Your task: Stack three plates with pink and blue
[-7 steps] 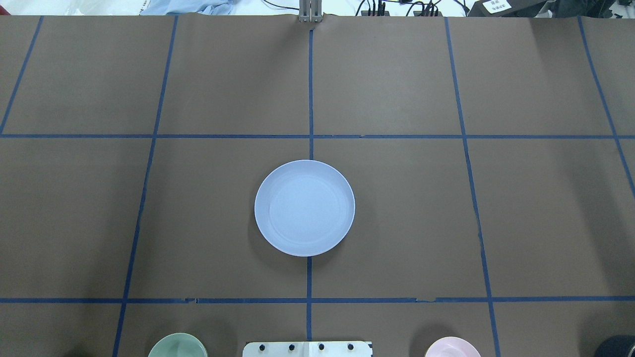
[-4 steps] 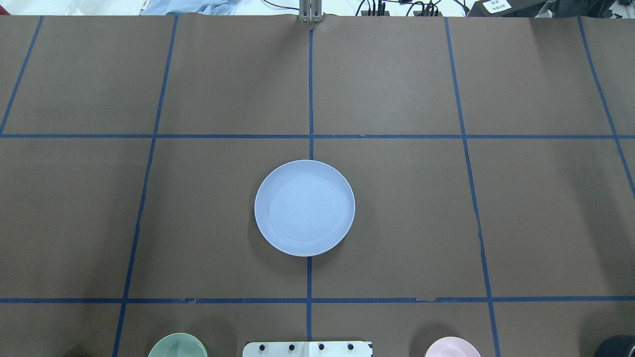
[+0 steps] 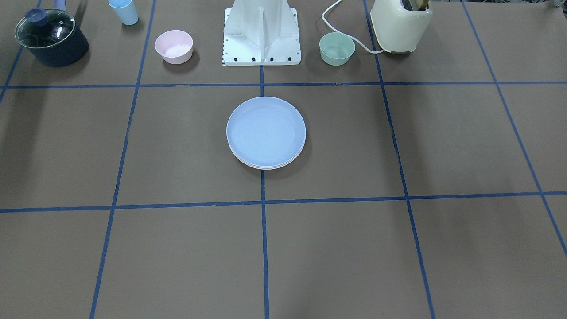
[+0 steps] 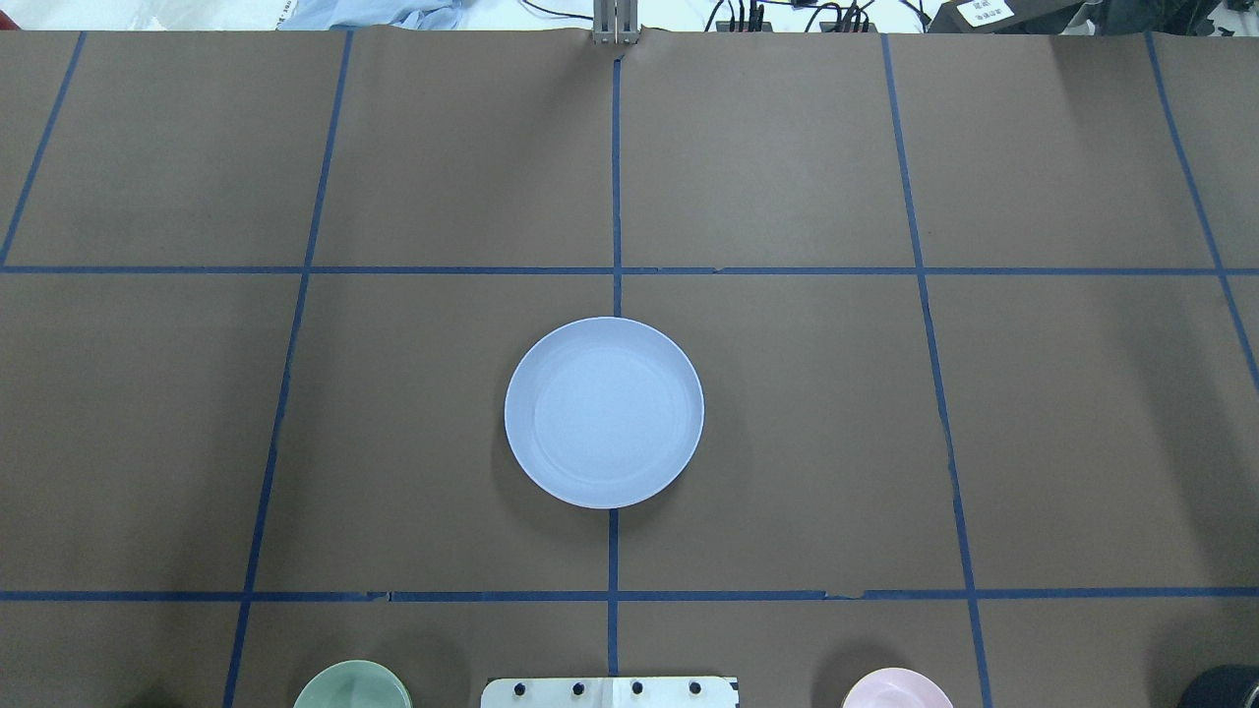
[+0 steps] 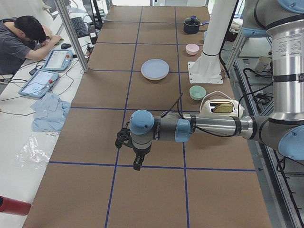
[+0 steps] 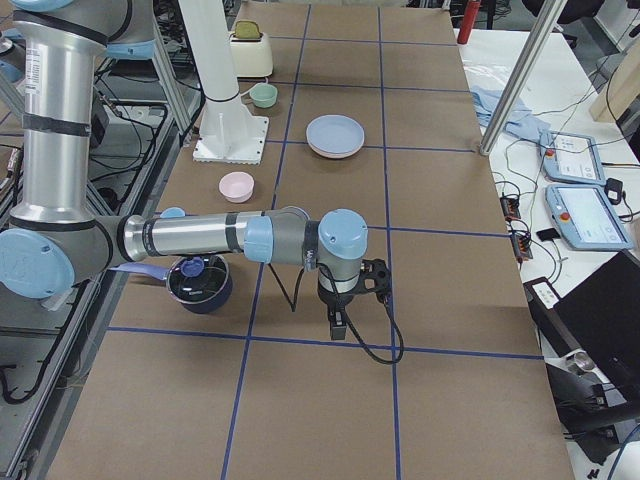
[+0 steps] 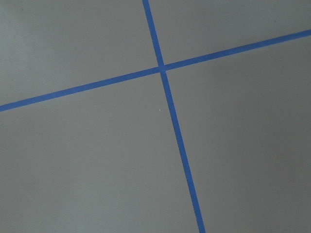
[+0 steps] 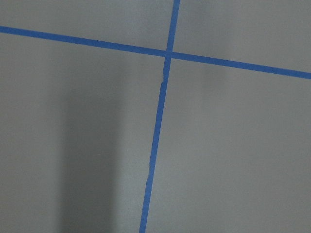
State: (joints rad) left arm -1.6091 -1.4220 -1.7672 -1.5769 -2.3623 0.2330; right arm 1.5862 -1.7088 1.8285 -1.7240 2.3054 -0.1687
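The light blue plate [image 4: 604, 411] lies on top of a stack at the table's middle. In the front-facing view, pale rims [image 3: 266, 167] of plates under the blue plate [image 3: 266, 130] show at its near edge; their colours are hard to tell. The stack also shows in both side views [image 5: 155, 69] [image 6: 335, 135]. My left gripper [image 5: 137, 165] hangs over bare table far from the stack, seen only in the exterior left view. My right gripper [image 6: 338, 325] does the same, seen only in the exterior right view. I cannot tell whether either is open or shut. Both wrist views show only brown table and blue tape.
A small pink bowl [image 3: 173, 46] and a small green bowl [image 3: 337, 48] flank the robot base [image 3: 261, 33]. A toaster [image 3: 401, 24], a lidded dark pot [image 3: 51, 37] and a blue cup [image 3: 124, 11] stand along the robot's edge. A person [image 5: 19, 40] sits beside the table.
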